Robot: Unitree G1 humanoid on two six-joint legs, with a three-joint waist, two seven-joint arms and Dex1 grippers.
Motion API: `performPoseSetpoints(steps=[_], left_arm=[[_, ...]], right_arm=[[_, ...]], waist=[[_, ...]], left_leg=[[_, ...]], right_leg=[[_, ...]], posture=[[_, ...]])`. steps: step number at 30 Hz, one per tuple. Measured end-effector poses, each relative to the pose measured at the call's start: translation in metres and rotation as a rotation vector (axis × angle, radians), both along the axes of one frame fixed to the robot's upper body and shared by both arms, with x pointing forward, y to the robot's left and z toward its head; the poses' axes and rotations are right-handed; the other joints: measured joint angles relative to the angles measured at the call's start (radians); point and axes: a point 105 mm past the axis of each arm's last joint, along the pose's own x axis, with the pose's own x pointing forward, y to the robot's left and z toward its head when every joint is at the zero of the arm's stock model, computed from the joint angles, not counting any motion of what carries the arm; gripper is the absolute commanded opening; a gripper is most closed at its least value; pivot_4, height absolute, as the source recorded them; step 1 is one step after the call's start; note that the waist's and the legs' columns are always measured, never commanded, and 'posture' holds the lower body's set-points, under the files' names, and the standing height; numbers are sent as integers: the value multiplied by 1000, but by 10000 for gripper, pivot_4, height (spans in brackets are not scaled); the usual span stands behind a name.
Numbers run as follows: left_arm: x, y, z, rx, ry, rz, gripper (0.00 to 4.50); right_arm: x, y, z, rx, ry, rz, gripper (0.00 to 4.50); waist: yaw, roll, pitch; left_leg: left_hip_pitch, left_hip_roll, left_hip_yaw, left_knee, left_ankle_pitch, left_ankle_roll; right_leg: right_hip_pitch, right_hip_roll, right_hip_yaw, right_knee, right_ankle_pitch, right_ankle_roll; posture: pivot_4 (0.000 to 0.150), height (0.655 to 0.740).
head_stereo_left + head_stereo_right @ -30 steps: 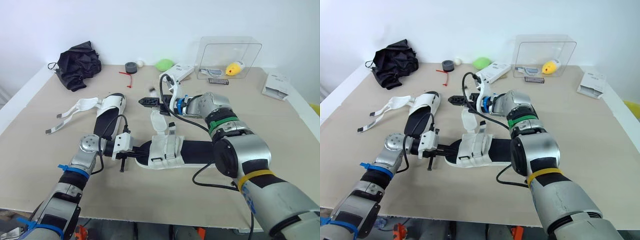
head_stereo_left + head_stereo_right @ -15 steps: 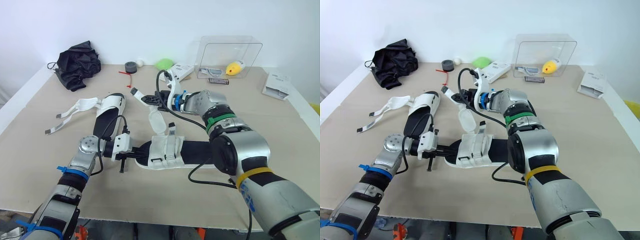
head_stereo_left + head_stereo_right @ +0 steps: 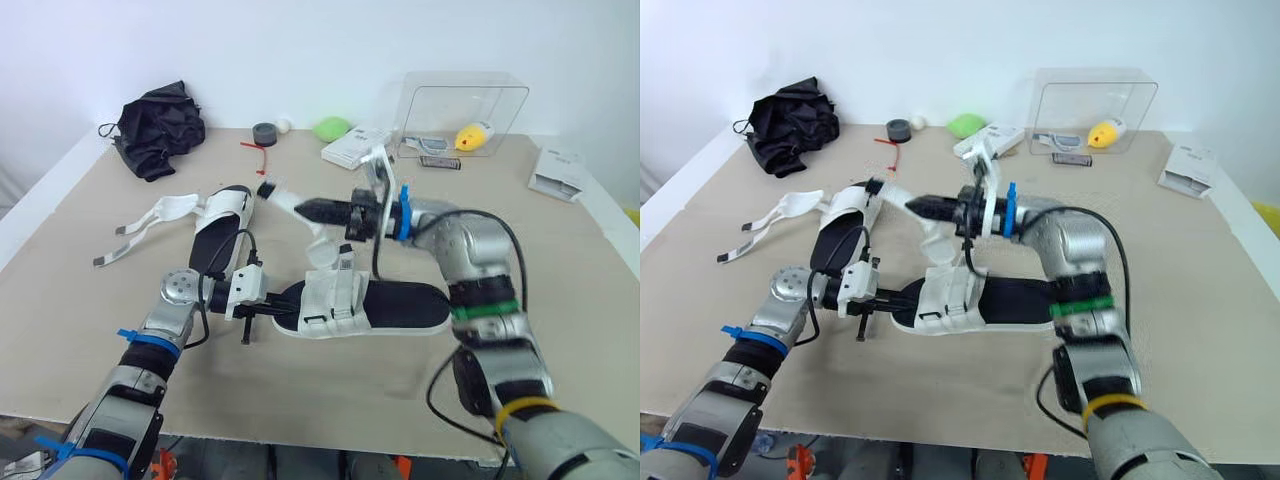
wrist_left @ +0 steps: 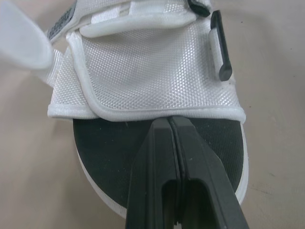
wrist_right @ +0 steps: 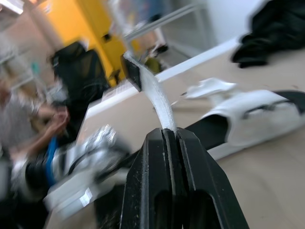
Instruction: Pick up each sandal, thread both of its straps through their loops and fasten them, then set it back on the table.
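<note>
Left arm: low over the table (image 3: 90, 290), forearm coming in from the near-left corner toward centre, wrist about level. Left gripper (image 3: 272, 311) points along the tabletop at the toe of the sandal (image 3: 400, 306). Its fingers (image 4: 157, 157) are pressed together with no gap. The tips sit over the black footbed, hard up against the front edge of the white upper (image 4: 147, 71). Cannot tell whether they bear down on the sole or only rest there.

Sandal: flat on the table near centre, toe toward the left arm, heel toward the right arm.

Right arm: elbow bent and raised above the heel end, forearm roughly horizontal, reaching across toward the robot's left, above the sandal. Right gripper (image 3: 306, 209) is clamped on the strap (image 5: 158, 98). The white webbing comes up from the sandal's upper into the fingers and is held clear of the table. The free end sticks out past the fingertips and finishes in a black tab (image 5: 133, 71), which hangs near the second sandal (image 3: 222, 228).

Second sandal: flat on the table beyond the left gripper. Its loose straps (image 3: 150, 212) are splayed open toward the table's left edge.

Far side of table: black cloth (image 3: 155, 125) at the left corner, clear box (image 3: 465, 105) to the right, both well apart from the arms.
</note>
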Motion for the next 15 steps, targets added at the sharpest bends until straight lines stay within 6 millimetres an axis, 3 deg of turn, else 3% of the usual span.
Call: performPoseSetpoints(steps=[1, 8, 10, 11, 13, 14, 15], left_arm=[[1, 1, 0, 2, 3, 2, 0], [4, -1, 0, 7, 14, -10, 0], [4, -3, 0, 10, 11, -21, 0], [4, -3, 1, 11, 11, -22, 0], [5, -3, 1, 13, 12, -22, 0], [5, -2, 0, 15, 13, -21, 0], [5, -1, 0, 16, 14, -20, 0]], right_arm=[[-10, 1, -5, -19, -37, 25, 1401], [-30, -1, -17, -109, -294, 58, 1401], [-44, -6, -32, -251, -439, 151, 1401], [-47, -7, -36, -274, -457, 171, 5692], [-53, -10, -46, -342, -505, 229, 8667], [-57, -12, -52, -391, -547, 271, 15573], [-58, -12, -54, -412, -575, 290, 18743]], waist=[[-2, 0, 0], [-2, -3, 2], [1, -5, 2], [1, -5, 2], [1, -5, 2], [0, -5, 2], [0, -5, 2]], left_leg=[[0, 0, 1, 1, 0, 0], [0, -1, 1, 2, 3, -5], [1, -2, 1, 2, 3, -5], [1, -2, 1, 2, 3, -5], [1, -3, 1, 3, 3, -5], [1, -3, 1, 3, 3, -5], [2, -2, 1, 3, 3, -6]], right_leg=[[0, 0, 1, 0, 0, 0], [0, 0, 1, 0, 0, 1], [1, 0, -1, 0, -1, 2], [1, 0, -1, 0, -1, 3], [1, 0, 0, 0, -2, 4], [1, 0, 0, 0, -2, 5], [2, 0, 0, 0, -2, 5]], posture=[[1500, 7400], [1500, 7400], [1500, 7400], [1500, 7400], [1500, 7400], [1500, 7400], [1500, 7400]])
